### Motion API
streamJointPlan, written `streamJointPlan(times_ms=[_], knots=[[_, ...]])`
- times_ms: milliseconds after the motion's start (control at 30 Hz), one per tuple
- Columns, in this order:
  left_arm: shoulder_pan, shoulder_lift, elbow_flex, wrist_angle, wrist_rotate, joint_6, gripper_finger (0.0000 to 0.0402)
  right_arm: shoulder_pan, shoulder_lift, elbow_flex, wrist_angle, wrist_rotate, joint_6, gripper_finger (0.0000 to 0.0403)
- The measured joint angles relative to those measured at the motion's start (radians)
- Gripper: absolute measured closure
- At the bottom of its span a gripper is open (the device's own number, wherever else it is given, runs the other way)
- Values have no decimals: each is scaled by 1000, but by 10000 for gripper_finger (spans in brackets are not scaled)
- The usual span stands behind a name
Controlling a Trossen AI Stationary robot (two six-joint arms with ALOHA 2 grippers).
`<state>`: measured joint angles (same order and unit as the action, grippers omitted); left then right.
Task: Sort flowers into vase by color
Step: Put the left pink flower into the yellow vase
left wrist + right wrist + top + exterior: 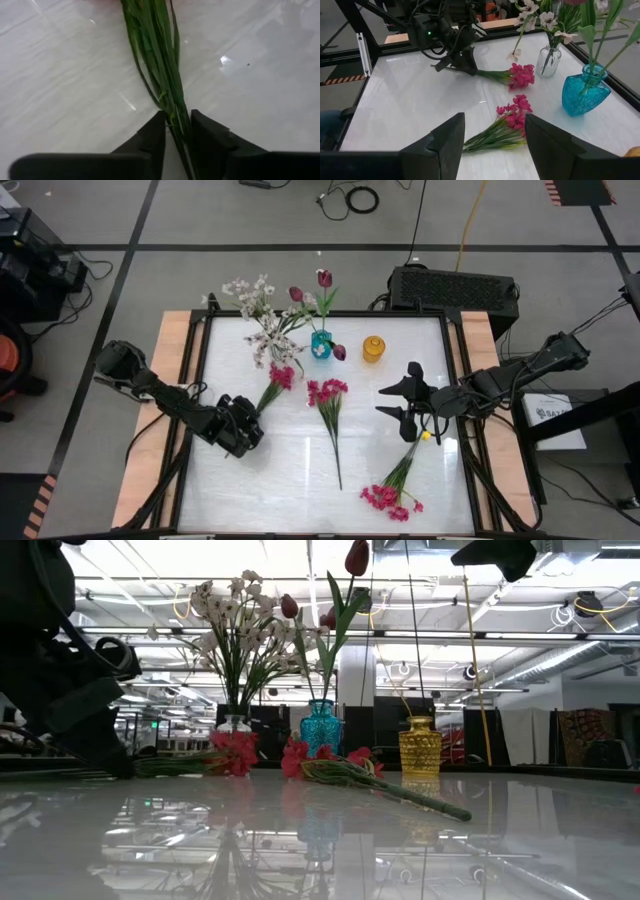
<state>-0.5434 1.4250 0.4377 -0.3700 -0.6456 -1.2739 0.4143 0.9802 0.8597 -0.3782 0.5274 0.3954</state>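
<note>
The white glossy desk (300,480) stands on a grey floor marked with black tape lines, with a black case (452,288) behind its far edge. Near the far edge stand three vases in a row: a clear glass vase (549,61) holding white blossoms (250,298), a blue vase (321,345) holding maroon tulips (324,278), and a yellow vase (373,348) with no flower visible in it.

Three magenta-pink sprigs lie flat on the desk:
- The left sprig (276,383) lies just in front of the clear vase, blossoms toward that vase, stem pointing toward the left arm.
- The centre sprig (327,405) lies in front of the blue vase, stem running toward the near edge.
- The right sprig (392,490) lies near the front right corner, blossoms toward the near edge.

The left gripper (176,132) is low at the desk surface on the stem end of the left sprig. Its fingers (155,137) stand narrowly apart with the green stem between them, pressing close on both sides.

The right gripper (405,402) hovers above the right half of the desk, near the stem tip of the right sprig. Its fingers (447,137) are spread wide and hold nothing
</note>
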Motion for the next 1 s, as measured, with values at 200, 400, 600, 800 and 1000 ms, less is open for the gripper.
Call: streamJointPlan(times_ms=[200, 400, 600, 800, 1000], knots=[[1, -6, 14, -19, 30, 27, 367, 0, 0, 0, 0, -3, -7, 205], [-11, -79, 72, -165, 182, 32, 394, 0, 0, 0, 0, -10, 25, 205], [-90, -188, 183, -269, 208, 40, 393, 0, 0, 0, 0, -10, 44, 205], [-224, -245, 311, -182, 156, 230, 392, 2, 0, 0, 0, -10, 84, 205], [-329, -246, 406, 125, -39, 719, 392, 33, 24, 0, 41, -9, 64, 205]])
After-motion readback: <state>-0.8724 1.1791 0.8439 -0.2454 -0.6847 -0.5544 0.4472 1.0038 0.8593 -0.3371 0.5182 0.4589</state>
